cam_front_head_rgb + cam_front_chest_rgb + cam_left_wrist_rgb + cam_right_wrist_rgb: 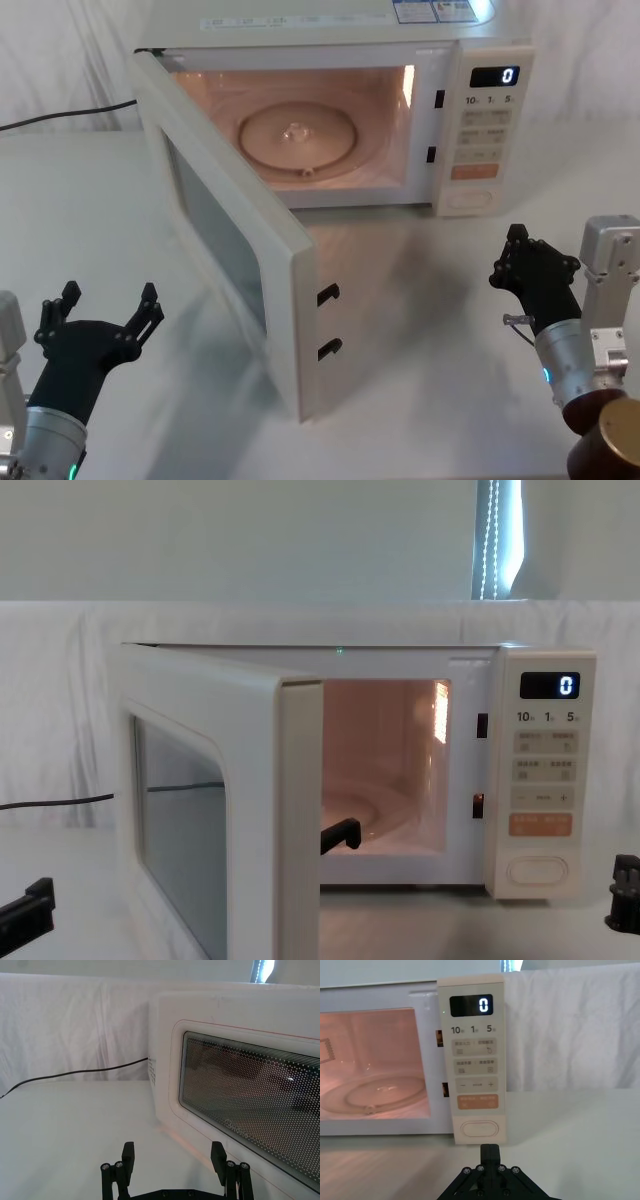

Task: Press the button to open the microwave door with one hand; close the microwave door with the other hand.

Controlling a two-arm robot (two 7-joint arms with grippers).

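The microwave door (235, 265) stands open just beside the spread left end effector (100, 318); the pinched-together right end effector (535, 262) faces the button (480, 1128).

Black cable (75, 1074) on white table (80, 220); glass turntable (296, 134) inside.

The cream microwave door (235, 260) stands swung wide open (dark window), the plain oblong button (480, 1128) unpressed.
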